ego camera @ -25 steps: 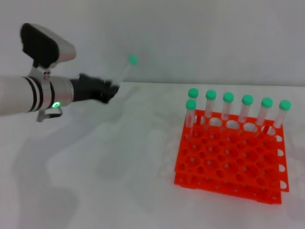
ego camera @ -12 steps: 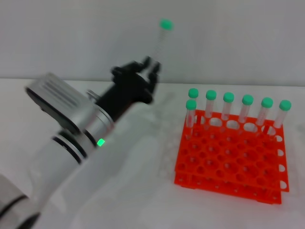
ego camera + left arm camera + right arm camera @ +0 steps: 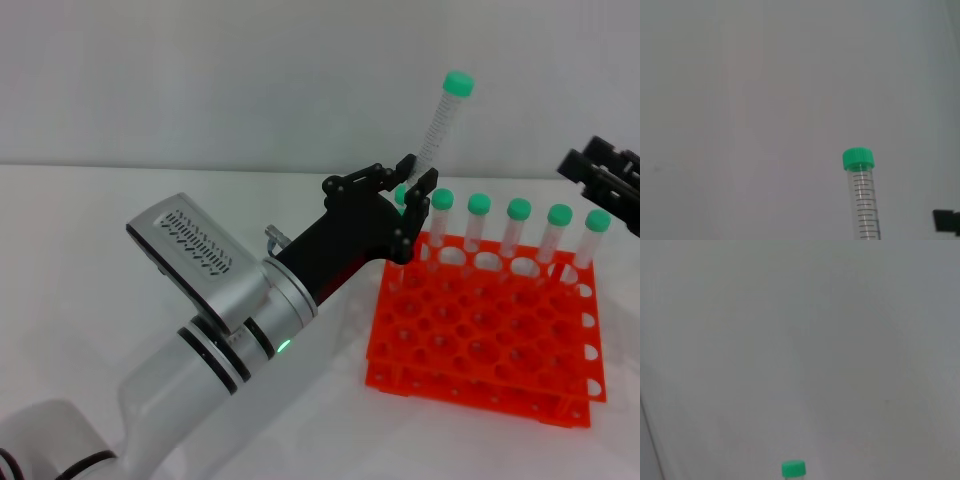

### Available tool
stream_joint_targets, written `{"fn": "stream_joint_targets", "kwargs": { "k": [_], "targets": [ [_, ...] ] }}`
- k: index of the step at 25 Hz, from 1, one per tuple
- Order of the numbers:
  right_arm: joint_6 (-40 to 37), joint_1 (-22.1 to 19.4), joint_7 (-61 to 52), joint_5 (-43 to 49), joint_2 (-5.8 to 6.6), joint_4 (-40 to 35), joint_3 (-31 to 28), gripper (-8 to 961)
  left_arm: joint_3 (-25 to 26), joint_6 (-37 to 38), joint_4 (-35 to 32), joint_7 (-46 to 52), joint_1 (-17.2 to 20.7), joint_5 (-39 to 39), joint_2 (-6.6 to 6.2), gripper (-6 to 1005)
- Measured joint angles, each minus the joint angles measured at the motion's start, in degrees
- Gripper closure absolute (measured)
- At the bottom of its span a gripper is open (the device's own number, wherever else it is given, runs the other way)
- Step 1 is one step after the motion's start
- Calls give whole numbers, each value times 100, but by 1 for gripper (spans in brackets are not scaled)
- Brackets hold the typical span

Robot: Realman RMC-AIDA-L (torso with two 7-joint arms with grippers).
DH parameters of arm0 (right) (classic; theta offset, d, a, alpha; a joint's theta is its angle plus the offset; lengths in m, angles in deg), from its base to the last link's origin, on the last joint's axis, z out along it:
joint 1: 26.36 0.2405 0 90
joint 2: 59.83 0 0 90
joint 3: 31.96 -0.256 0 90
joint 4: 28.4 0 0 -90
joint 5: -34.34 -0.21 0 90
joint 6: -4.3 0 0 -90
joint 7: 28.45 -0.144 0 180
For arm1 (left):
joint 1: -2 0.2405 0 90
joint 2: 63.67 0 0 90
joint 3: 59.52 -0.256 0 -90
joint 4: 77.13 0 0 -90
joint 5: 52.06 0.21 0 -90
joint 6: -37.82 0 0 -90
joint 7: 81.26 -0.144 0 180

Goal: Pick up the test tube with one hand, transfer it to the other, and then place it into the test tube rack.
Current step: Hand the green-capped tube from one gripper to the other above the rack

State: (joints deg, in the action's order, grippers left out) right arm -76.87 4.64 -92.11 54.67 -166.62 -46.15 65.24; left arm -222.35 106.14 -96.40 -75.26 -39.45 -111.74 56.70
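My left gripper point(image 3: 414, 184), black on a silver wrist with a green light, is shut on the lower end of the test tube point(image 3: 438, 122). It holds the tube nearly upright, green cap up, above the rack's far left corner. The tube also shows in the left wrist view point(image 3: 863, 195) and its cap in the right wrist view point(image 3: 793, 469). The orange-red test tube rack point(image 3: 480, 335) stands on the table at the right. My right gripper point(image 3: 603, 180) comes in at the right edge, apart from the tube.
Several green-capped tubes point(image 3: 517, 236) stand in the rack's far row, with one more in its left corner behind my left gripper. The white table point(image 3: 120, 210) stretches to the left. A grey wall stands behind.
My left arm has swung right and toward the rack, carrying the tube from above the table's middle to above the rack's far left corner. My right gripper has come into view at the right edge.
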Motion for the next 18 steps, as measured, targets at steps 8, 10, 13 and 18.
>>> {"fn": "stream_joint_targets", "kwargs": {
  "k": [8, 10, 13, 18],
  "targets": [
    [399, 520, 53, 556, 1, -4, -13, 359, -5, -80, -38, 123, 34, 394, 20, 808],
    [405, 575, 77, 583, -23, -17, -13, 360, -5, -98, -40, 114, 31, 423, 28, 808],
    [422, 629, 90, 590, -64, -30, -12, 362, -4, -102, -42, 117, 31, 438, 30, 808],
    [411, 657, 91, 590, -115, -72, -26, 365, -4, -105, -46, 128, 44, 501, 31, 808]
  ]
}}
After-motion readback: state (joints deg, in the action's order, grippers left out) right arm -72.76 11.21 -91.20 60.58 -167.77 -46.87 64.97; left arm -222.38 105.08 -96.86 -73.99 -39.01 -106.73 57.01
